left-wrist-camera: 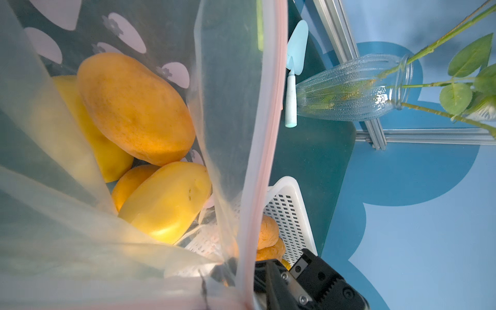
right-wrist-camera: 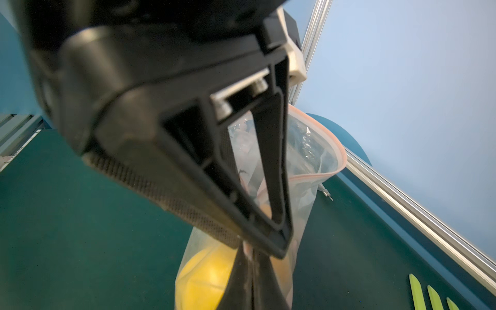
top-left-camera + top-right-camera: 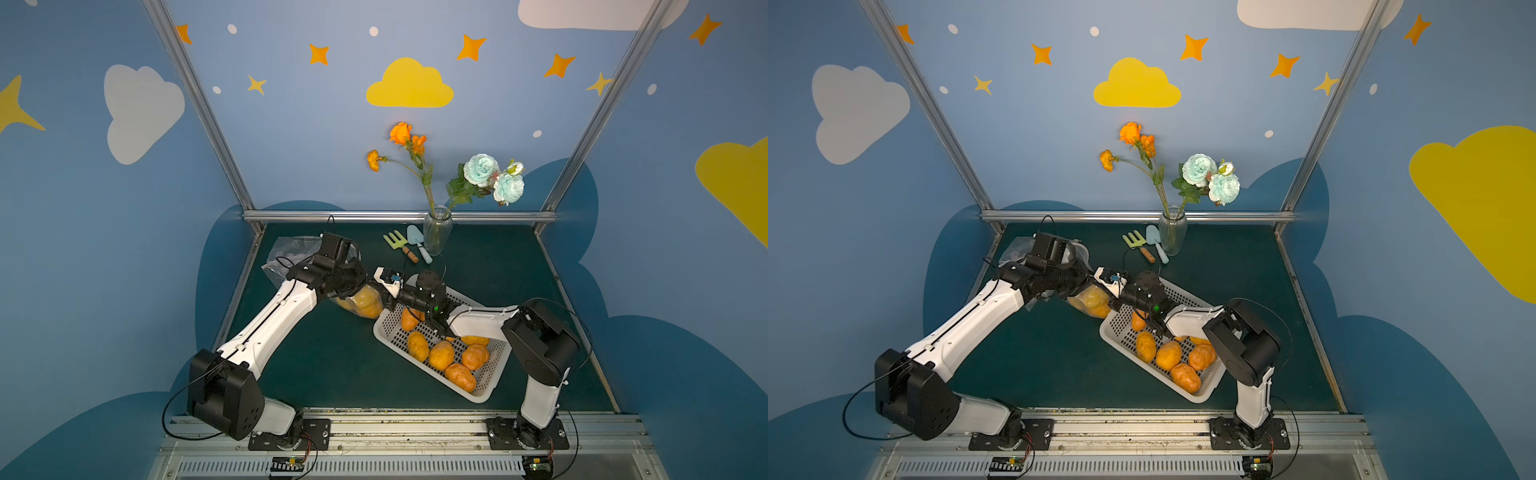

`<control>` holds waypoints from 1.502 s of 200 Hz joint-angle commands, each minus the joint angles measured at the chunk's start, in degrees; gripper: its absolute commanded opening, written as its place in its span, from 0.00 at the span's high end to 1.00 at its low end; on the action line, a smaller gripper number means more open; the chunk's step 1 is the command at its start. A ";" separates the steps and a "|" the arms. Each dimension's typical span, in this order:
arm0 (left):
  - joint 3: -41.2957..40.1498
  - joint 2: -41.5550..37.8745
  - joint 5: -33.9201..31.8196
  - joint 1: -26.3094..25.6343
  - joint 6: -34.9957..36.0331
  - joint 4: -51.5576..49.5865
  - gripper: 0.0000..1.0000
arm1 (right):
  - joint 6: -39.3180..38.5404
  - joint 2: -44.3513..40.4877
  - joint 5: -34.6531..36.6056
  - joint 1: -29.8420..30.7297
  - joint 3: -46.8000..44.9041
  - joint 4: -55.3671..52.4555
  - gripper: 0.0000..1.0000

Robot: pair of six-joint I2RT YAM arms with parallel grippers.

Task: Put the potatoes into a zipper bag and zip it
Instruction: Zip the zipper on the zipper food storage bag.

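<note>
A clear plastic zipper bag (image 1: pixel 228 107) with a pink zip strip and white printed shapes sits in the left half of the dark green table (image 3: pixel 332 365), toward the far edge. Its mouth is unzipped and gaping. The left wrist view looks into it: 4 of the yellow-orange potatoes (image 1: pixel 134 107) lie piled at its bottom, 1 large one on top of the others.

In both top views the bag's filled bottom bulges out just beside the far left corner of a white perforated plastic basket (image 3: pixel 390 326). That basket sits askew in the right half of the table, nearer the front edge. It holds at least 6 more potatoes, orange and some wrinkled, and the right arm hides part of its inside.

The right gripper (image 2: pixel 248 259) is pressed closed on the bag's rim, with the film pinched between its black fingers. The left gripper (image 2: pixel 268 245) is at the same stretch of rim with its jaws narrow; whether they clamp the film cannot be told.

At the middle of the table's far edge a ribbed clear glass vase (image 3: pixel 436 232) stands upright. It holds stems of orange flowers (image 3: pixel 401 133) and pale teal roses (image 3: pixel 481 169). A pale blue toy trowel (image 3: pixel 417 243) and a yellow-green toy fork (image 3: pixel 395 241) lie just beside it.
</note>
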 commanded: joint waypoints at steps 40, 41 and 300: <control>1.31 -2.09 -1.08 0.36 0.73 -2.06 0.91 | 0.39 0.71 1.35 0.16 2.18 -0.34 1.00; 1.34 -2.04 -1.08 0.42 0.74 -2.06 0.92 | 0.36 0.66 1.29 0.20 2.17 -0.35 1.00; 16.11 6.64 -10.98 14.38 7.41 -14.27 0.98 | 4.22 -9.61 0.37 -0.30 -15.25 13.67 1.00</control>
